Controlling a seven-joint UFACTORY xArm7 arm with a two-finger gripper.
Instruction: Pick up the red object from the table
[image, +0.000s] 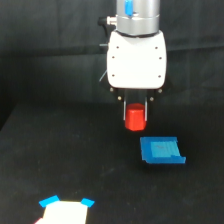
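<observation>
The red object (134, 118) is a small orange-red stubby block. It sits between the two thin fingers (124, 111) of my gripper (135, 117), which hangs straight down from the white arm head (136, 59) at the centre of the exterior view. The jaws are closed on the block's sides. The block appears lifted a little above the black table (60, 155), though the height is hard to judge.
A flat bright-blue tray-like piece (161, 150) lies on the table just below and to the exterior view's right of the gripper. A white shape with blue corners (66, 210) sits at the bottom left edge. A dark cloth backdrop hangs behind.
</observation>
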